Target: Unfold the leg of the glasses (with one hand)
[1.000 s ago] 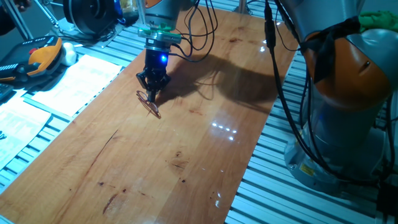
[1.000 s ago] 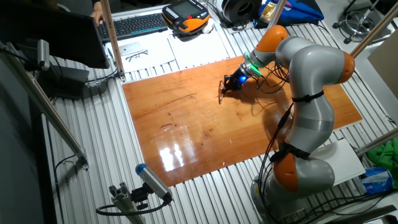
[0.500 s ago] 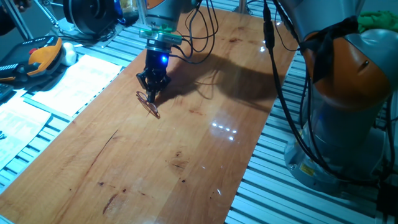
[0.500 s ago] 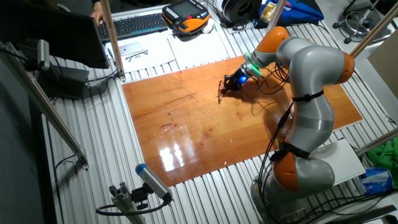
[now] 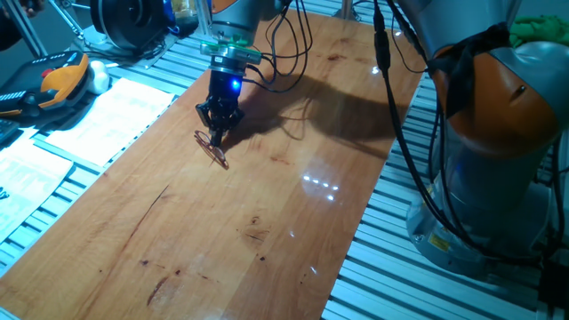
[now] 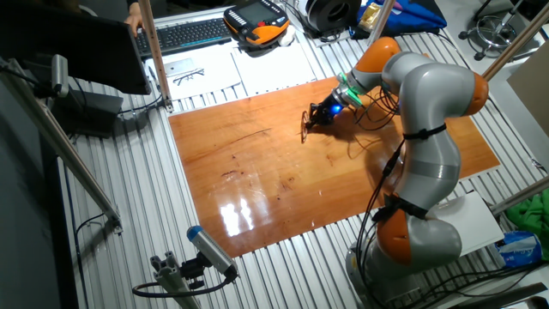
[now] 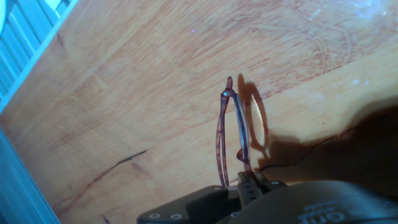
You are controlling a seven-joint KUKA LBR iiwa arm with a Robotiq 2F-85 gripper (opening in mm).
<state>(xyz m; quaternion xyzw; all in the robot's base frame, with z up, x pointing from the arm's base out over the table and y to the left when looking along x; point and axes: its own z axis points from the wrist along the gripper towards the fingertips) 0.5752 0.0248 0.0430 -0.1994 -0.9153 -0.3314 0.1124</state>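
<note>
Gripper (image 5: 216, 135) low over the tabletop (image 5: 267, 204), near its far edge. Glasses (image 5: 212, 149) directly below and ahead of the jaws, at the tips. Long axis running out to both sides of the jaws along the wood. Jaws drawn narrow, apparently pinching the middle of the frame, at the bridge; contact not fully confirmed. Hand view shows the thin rims (image 7: 231, 134) closest; fixed views also show them, as small reddish loops (image 6: 305, 127).

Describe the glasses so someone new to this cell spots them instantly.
Start at the long wooden tabletop and find the black gripper with the blue light above it, near the paper-side edge. The glasses sit right at its fingertips: tiny reddish-brown wire frames. Unlike the flat dark scratches in the wood, they are thin looped wire that casts a shadow.
</note>
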